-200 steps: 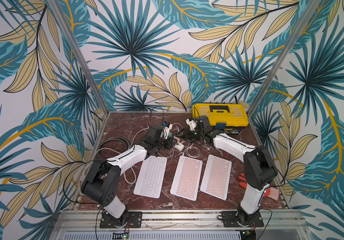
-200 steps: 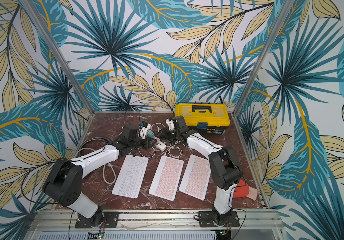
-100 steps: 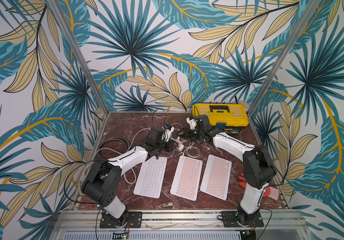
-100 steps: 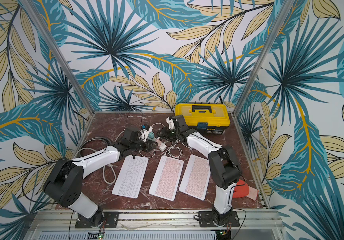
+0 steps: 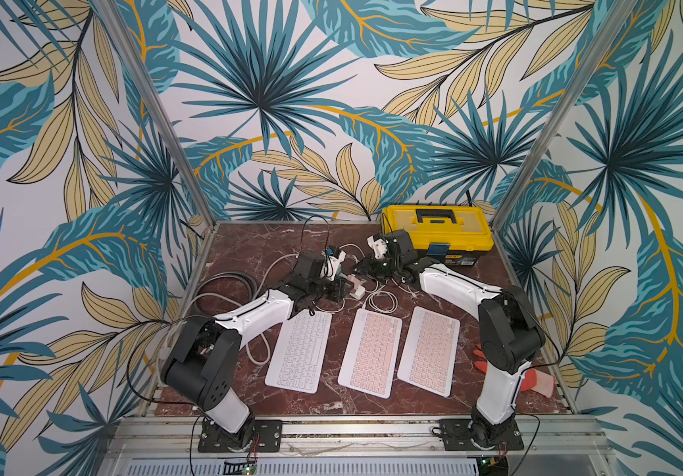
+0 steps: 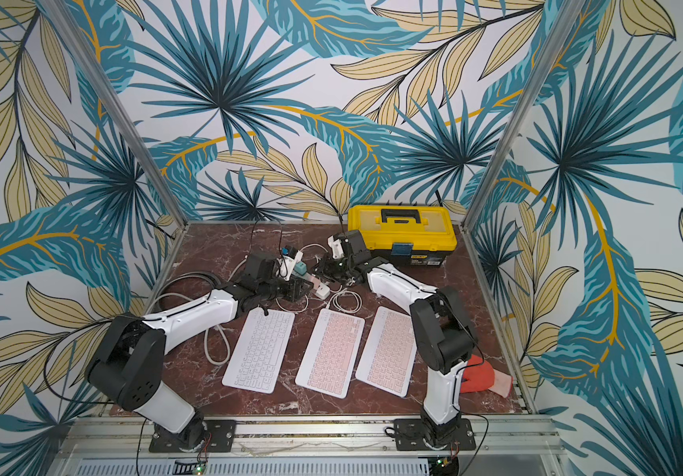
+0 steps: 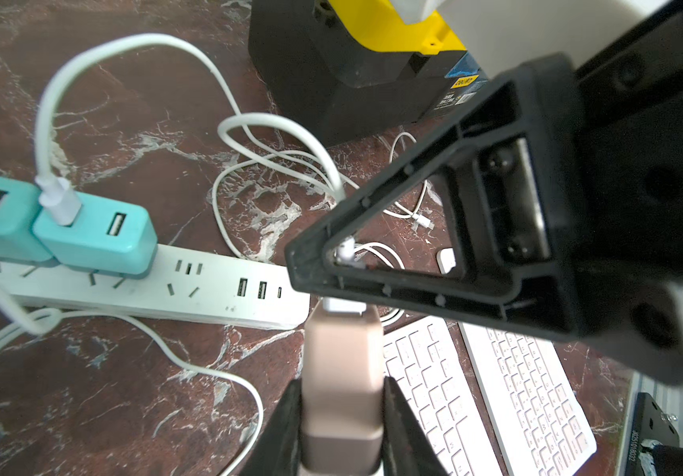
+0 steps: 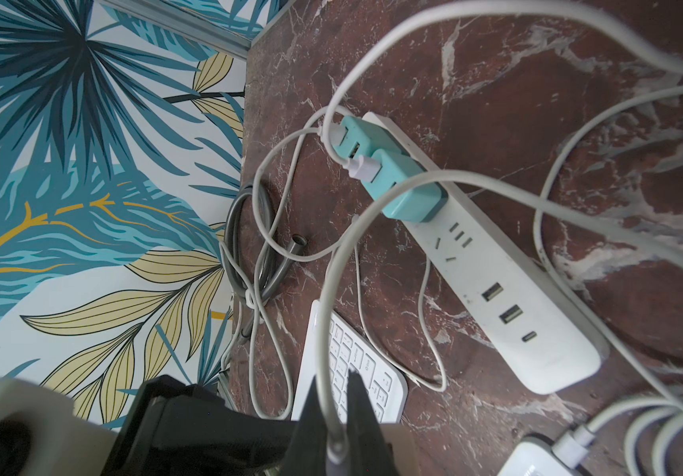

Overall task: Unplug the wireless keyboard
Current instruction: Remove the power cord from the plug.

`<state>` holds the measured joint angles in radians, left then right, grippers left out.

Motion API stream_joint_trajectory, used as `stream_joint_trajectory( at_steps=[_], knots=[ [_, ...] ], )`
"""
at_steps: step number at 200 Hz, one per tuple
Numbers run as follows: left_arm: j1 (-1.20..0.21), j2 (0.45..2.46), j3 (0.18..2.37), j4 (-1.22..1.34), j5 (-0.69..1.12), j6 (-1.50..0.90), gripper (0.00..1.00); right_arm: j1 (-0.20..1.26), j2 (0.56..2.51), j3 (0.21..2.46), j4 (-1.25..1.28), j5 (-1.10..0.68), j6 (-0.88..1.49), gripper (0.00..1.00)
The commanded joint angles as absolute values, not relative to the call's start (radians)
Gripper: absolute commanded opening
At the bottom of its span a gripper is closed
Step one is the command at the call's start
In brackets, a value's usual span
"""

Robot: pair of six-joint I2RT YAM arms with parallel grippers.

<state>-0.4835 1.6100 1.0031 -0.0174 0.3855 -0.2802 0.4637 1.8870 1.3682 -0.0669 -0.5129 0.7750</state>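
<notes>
Left wrist view has the left tool (image 7: 341,389) clamped on a rose-gold plastic charger block (image 7: 341,354), a white USB plug (image 7: 343,306) still seated in it. Right tool (image 8: 333,412) is pinched shut on that plug's white cable (image 8: 325,321), so the pull remains; three slim wireless keyboards (image 5: 372,354) lie on the near counter (image 5: 249,247).

A: What colour is the table (image 5: 245,247)?
B: Dark red-brown marble, veined white. The wallpaper (image 5: 257,103) shows teal and sandy-yellow leaves on white.
A: The keyboards?
B: One white keyboard (image 5: 299,350), two pink-keyed keyboards (image 5: 370,352) (image 5: 429,350) in white frames.
A: And the plugs?
B: A white power strip (image 7: 207,284), teal adapters (image 7: 96,239), a rose-gold charger (image 7: 341,371), a white cable (image 8: 325,329), a grey cable (image 8: 282,268).
A: Anything bright?
B: The yellow toolbox (image 5: 438,230) with its black handle, and an orange-red glove (image 5: 537,377).
</notes>
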Motion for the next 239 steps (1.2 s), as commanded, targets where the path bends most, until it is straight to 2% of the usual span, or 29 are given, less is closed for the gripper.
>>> stream_joint_trajectory(
  at_steps=[1, 64, 100, 117, 187, 239],
  knots=[
    [-0.486, 1.590, 0.988, -0.012, 0.394, -0.275, 0.00, 0.452, 1.901, 1.349, -0.065, -0.484, 0.775, 0.04],
    [-0.489, 1.532, 0.948, -0.005, 0.424, -0.221, 0.00, 0.385, 1.897, 1.284, 0.087, -0.465, 0.870, 0.03],
    [-0.489, 1.536, 0.936, -0.006, 0.363, -0.276, 0.00, 0.389, 1.906, 1.174, 0.398, -0.429, 1.057, 0.02],
    [-0.490, 1.551, 0.939, -0.002, 0.365, -0.297, 0.00, 0.414, 1.908, 1.154, 0.468, -0.401, 1.071, 0.02],
    [-0.492, 1.578, 0.933, -0.006, 0.514, -0.259, 0.00, 0.415, 1.861, 1.230, 0.256, -0.401, 0.860, 0.01],
    [-0.490, 1.621, 0.986, -0.006, 0.492, -0.286, 0.02, 0.453, 1.808, 1.218, 0.204, -0.397, 0.834, 0.00]
  ],
)
